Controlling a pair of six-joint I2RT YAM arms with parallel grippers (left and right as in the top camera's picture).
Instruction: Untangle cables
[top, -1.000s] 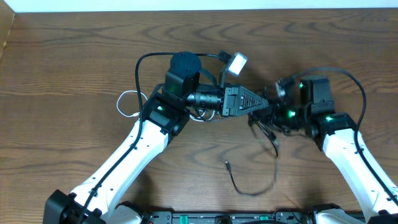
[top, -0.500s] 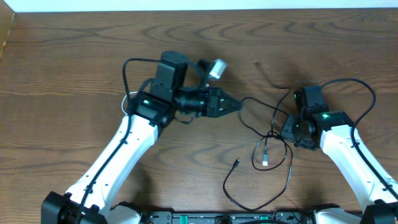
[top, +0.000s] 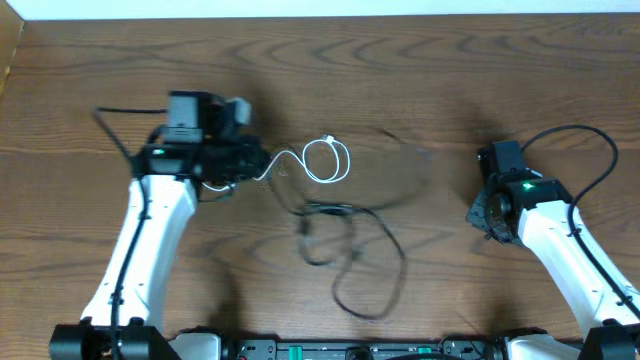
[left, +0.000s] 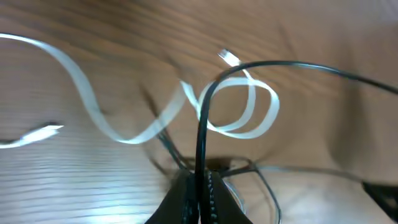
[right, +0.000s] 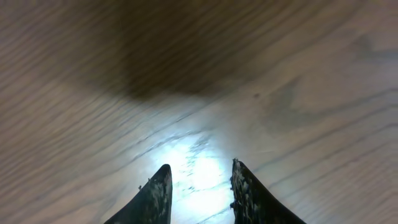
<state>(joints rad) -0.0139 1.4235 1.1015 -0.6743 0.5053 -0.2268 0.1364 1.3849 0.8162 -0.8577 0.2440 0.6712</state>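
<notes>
Centrally, black cable (top: 330, 208) and white cable (left: 134, 138) lie on wood-grain table (top: 100, 60).

One cable (top: 306, 162) lies in the middle of the table (top: 480, 70). The other cable (top: 328, 208) lies just before it, nearer the front edge.

Jaws pinch black cable (left: 201, 130) beside looping white cable (left: 168, 112).

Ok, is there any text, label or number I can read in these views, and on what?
None. No lettering shows on the white cable, the black cable, the left arm, the right arm or the table; the arms carry only green lights.
</notes>
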